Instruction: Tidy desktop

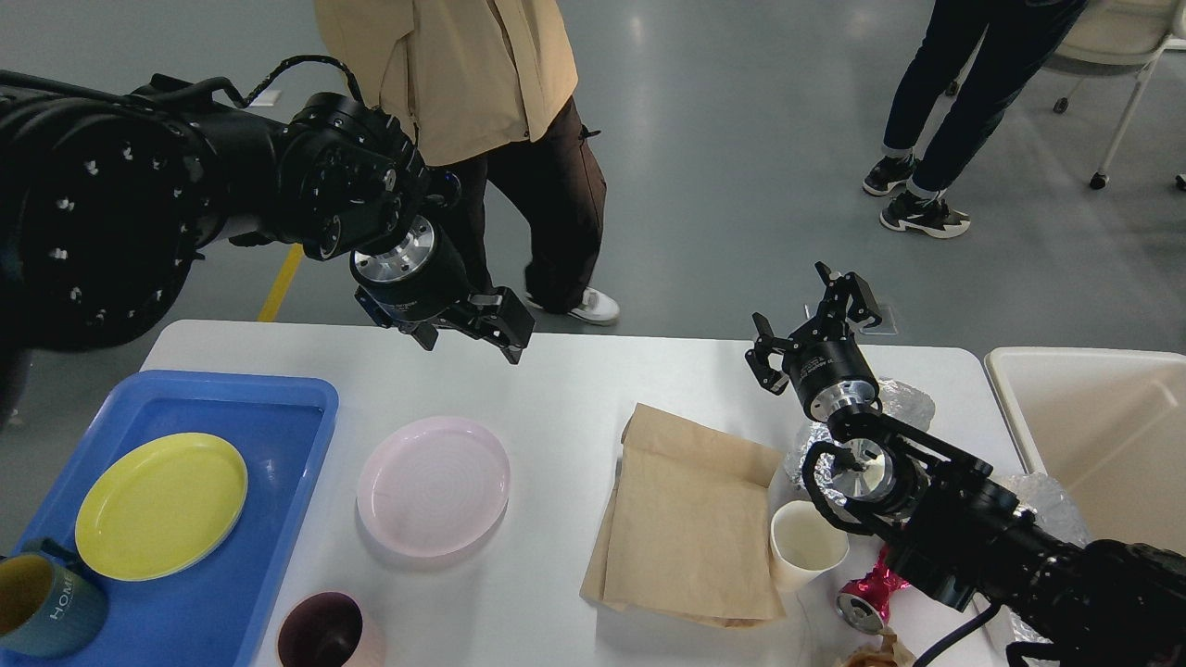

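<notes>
The white desktop [556, 389] fills the lower half of the head view. On it lie a pink plate [434, 485], a brown paper bag [690, 519], a white paper cup [806, 547], a crushed pink can [866, 602], a dark maroon cup [324, 635] and crumpled foil [903, 398]. My left gripper [477, 332] is open and empty, above the table's far edge, beyond the pink plate. My right gripper [808, 322] is open and empty, raised above the foil at the far right.
A blue tray [278, 408] at the left holds a yellow plate [160, 505] and a teal mug [37, 602]. A cream bin [1093, 426] stands past the table's right end. A person in a tan jacket [482, 74] stands close behind the table; another [936, 111] stands farther right.
</notes>
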Available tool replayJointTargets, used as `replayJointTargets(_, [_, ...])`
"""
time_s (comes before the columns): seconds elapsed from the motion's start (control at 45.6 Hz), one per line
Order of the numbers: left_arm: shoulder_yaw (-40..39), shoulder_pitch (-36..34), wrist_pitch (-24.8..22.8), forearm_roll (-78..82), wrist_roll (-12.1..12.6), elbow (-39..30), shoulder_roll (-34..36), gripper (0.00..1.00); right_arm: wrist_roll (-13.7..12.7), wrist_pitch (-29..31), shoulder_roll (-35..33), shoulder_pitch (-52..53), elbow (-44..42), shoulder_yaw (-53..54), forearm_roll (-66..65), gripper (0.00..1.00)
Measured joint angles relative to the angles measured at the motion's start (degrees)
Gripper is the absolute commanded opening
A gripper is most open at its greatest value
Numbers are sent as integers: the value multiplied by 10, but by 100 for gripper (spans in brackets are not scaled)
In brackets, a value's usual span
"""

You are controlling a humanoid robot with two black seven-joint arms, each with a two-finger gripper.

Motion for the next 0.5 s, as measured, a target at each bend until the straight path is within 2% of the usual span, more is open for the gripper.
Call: replayJointTargets(0.504, [0, 3, 0, 0, 0, 0, -1, 100, 0, 0, 0, 0, 1, 0, 0, 100])
